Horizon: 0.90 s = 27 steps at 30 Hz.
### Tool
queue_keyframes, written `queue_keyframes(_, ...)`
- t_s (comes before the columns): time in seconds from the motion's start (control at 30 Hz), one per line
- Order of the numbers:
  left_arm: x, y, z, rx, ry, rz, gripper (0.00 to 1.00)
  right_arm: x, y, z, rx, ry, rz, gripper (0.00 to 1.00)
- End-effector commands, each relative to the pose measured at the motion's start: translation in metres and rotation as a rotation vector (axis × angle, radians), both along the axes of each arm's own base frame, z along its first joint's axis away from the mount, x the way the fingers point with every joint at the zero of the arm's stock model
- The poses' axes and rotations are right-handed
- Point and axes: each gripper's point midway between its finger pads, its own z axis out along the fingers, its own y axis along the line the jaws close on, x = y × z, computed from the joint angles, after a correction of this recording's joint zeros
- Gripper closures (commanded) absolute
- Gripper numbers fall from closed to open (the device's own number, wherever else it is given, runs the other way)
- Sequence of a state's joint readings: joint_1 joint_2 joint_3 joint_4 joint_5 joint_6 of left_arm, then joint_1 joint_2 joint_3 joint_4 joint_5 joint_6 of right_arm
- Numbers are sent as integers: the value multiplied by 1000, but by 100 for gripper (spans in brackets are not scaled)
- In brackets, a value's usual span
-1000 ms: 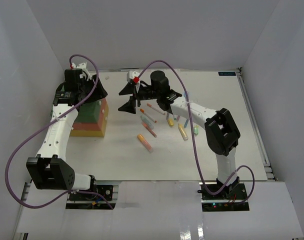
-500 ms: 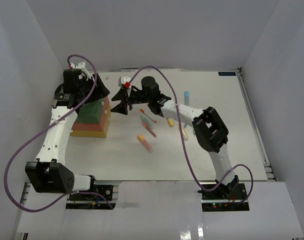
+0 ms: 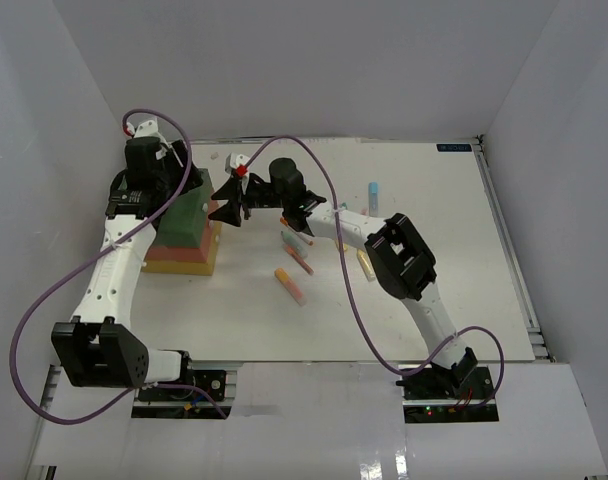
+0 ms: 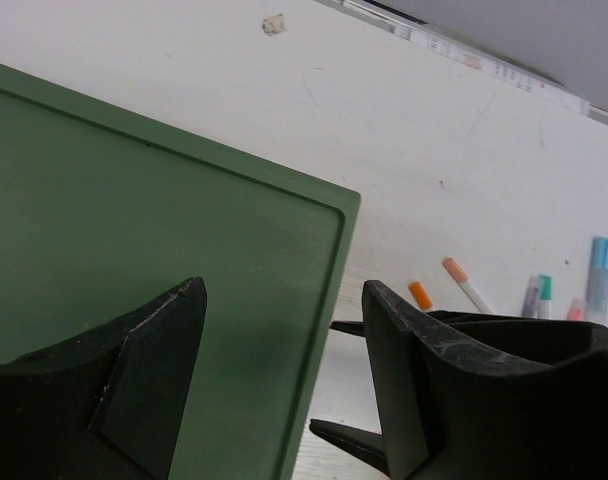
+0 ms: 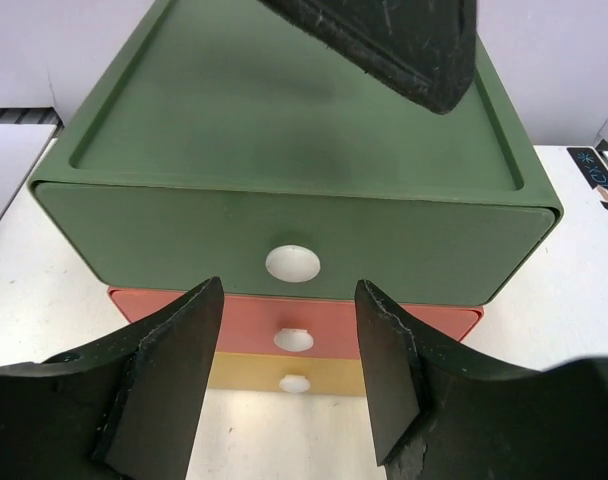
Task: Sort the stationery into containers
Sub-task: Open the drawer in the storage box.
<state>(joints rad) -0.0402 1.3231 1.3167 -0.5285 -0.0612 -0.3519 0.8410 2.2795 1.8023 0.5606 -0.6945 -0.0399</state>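
The containers stand stacked at the left: a dark green drawer on top, a red one under it and a yellow one at the bottom, each with a white knob. My right gripper is open just in front of the drawer fronts, with the knobs showing between its fingers and nothing held. My left gripper is open over the right edge of the green top. The stationery lies loose on the table: an orange pen, a pink one, a blue one and others.
The white table is walled on three sides. More pens lie right of the containers, under the right forearm. Purple cables loop above both arms. A black label marks the far right edge.
My right gripper has swung left from above the pens to the drawer fronts, and its jaws have narrowed. The left gripper has shifted slightly over the green top.
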Motion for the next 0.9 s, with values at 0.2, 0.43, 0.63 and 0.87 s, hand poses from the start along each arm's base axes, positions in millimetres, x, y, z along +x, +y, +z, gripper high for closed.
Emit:
queue_keyframes(0.2,6,27,-6,55,-58,76,28,3,14,20,64,-66,15,41)
queue_keyframes(0.43,1,46,-26,57,-25,116,30,-1,23,22,75,-76,29,41)
queue_keyframes(0.63,-1,46,-37,50,-2,107,30,0,30,14,63,-65,35,46)
queue_keyframes(0.87,-1,45,-41,31,6,96,30,-1,29,13,56,-74,39,57)
